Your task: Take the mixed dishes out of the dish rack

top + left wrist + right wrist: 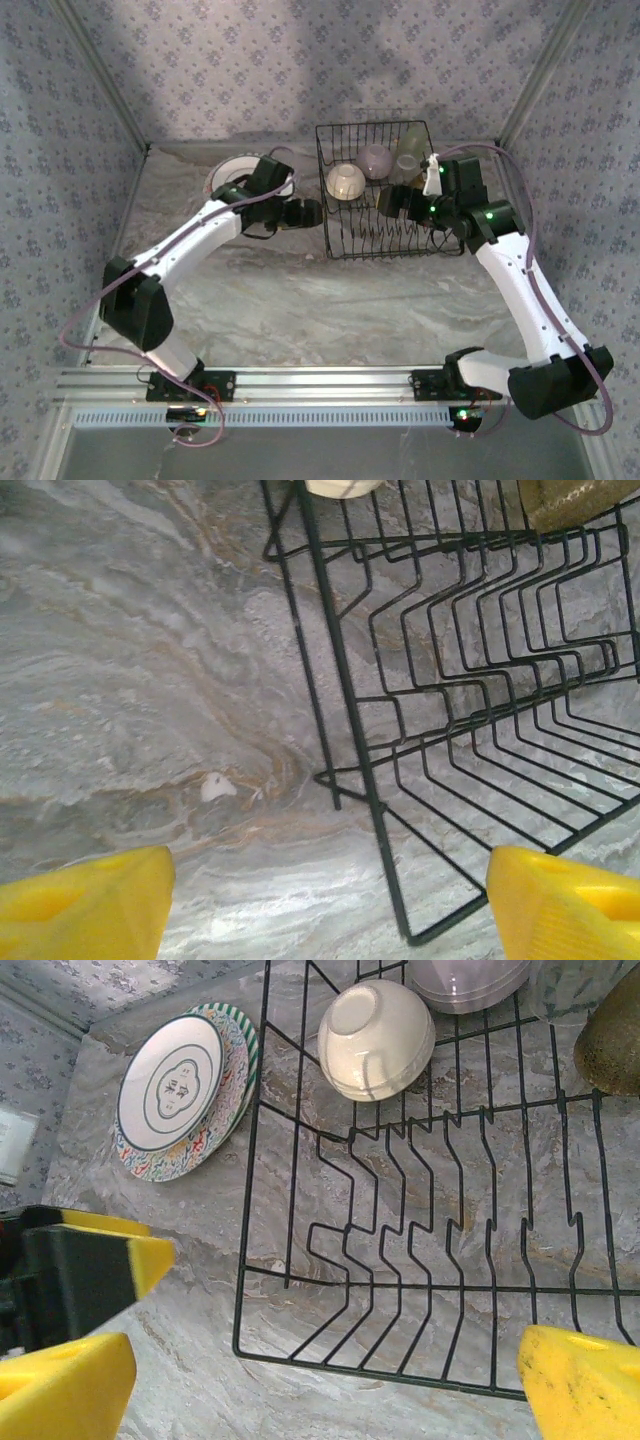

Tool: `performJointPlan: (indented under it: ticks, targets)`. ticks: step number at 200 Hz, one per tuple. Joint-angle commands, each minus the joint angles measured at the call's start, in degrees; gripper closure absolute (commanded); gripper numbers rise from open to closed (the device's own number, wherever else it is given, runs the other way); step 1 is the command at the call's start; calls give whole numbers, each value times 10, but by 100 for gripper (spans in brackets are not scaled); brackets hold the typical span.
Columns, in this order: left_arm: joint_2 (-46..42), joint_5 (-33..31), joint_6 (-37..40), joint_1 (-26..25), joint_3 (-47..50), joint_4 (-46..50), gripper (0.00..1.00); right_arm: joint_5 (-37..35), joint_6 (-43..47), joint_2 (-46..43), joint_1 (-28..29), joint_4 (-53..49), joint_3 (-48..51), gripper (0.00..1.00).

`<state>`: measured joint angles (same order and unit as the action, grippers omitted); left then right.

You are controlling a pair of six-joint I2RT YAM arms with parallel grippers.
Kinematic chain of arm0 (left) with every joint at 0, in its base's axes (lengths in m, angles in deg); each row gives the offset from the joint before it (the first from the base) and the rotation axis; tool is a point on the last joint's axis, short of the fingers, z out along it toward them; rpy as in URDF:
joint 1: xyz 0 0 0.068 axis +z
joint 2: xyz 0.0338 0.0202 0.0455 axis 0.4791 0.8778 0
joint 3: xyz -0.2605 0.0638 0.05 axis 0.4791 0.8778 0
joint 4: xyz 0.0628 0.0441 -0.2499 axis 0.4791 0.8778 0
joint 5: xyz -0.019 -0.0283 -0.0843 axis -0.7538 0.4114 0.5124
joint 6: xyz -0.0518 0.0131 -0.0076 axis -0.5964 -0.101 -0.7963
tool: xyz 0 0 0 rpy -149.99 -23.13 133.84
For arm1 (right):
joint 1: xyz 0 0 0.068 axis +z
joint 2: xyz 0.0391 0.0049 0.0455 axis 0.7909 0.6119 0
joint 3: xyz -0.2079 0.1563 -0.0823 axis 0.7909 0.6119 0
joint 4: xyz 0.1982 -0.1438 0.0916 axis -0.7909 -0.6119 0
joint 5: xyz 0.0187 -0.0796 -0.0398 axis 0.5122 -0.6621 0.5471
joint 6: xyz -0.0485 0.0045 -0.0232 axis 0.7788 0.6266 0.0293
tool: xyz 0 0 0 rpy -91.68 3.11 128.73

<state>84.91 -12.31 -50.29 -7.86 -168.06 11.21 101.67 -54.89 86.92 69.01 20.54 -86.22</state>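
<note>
Most likely next out, judging by position: the cream cup [377,1038]. Sits upside down in the upper left corner of the dish rack [248,1210] as the top view frames it, foot ring up. Glossy and round, so no long side to line up with.

Lies straight ahead of the right gripper [320,1385] in the right wrist view, at upper centre, beyond a stretch of bare tines. In the top view, found just left of that gripper, and up and to the right of the left gripper [310,213], with the rack's left wall in between. Easier reach for the left arm, though, already on the move beside the rack.

Fingers of both grippers spread wide, with nothing between them. Left one well above the table [150,680], beside the rack's corner.

Above the cup, along the rack's upper edge: a pale lilac bowl [470,980], also overturned, and a clear glass [408,150].

Out of the rack and stacked flat on the table, upper left of the right wrist view: a white ringed plate [170,1085] on a squiggle-patterned plate [215,1125].
</note>
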Motion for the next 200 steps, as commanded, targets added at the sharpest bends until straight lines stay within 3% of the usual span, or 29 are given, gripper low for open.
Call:
performJointPlan:
  ticks: [1, 154, 200]
  targets:
    - [25, -20, -14, -12, -31, 7, 25, -3, -6, -6, -5, -10, -6, 0]
    - [178, -126, -62, -55, -155, 67, 57, 25, -3, -14, -24, 2, 24, 0]
    - [200, -133, -69, -58, -174, 79, 78, 32, -3, -16, -31, 4, 32, 0]
